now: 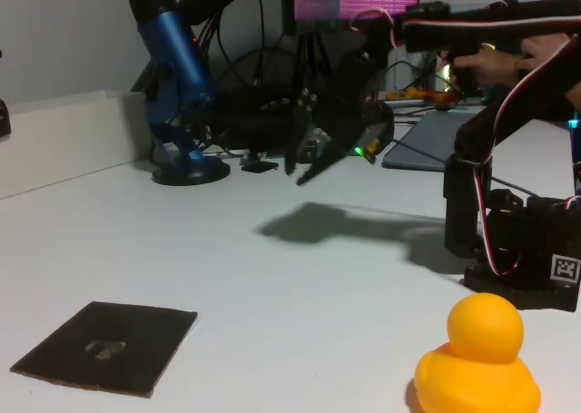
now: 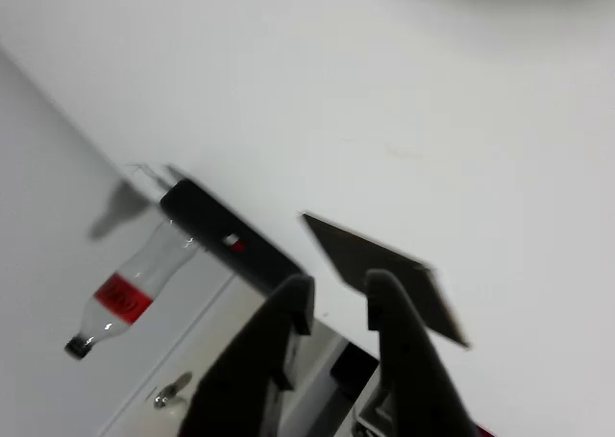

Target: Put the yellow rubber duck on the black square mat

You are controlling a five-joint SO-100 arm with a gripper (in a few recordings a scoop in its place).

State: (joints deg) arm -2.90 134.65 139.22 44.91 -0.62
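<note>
Duck, the yellow rubber duck [image 1: 481, 358], sits untouched on the white tabletop [image 1: 300, 295], well below the hand [image 1: 313, 154] and off to its right in the fixed view, close to the camera and near the arm's base. Hand hangs in the air over the middle of the tabletop, empty; in the wrist view its two fingers [image 2: 384, 307] stand a little apart with a narrow gap between them, nothing clamped.

Black square mat [image 1: 109, 347] lies flat, below-left of the hand in the fixed view; wrist view shows it just beyond the fingertips [image 2: 384, 264]. Duck and mat are well apart, on opposite sides of the hand.

Step in hand, as I judge it: reach for the duck, not yet begun. To do it well: swing toward the duck, widen the fingers first since the current gap looks too narrow for the plump body, come down from above, close around the body or the neck below the round head. Glossy rubber could slip or squash, so squeeze gently and lift straight.

Surface: plain smooth white, bare between duck and mat, so the carry path is free. Room: a blue microphone [image 1: 177, 77] on a stand behind-left of the hand, tangled cables, a pale wall; wrist view shows a plastic bottle with red label [image 2: 120, 298].
</note>
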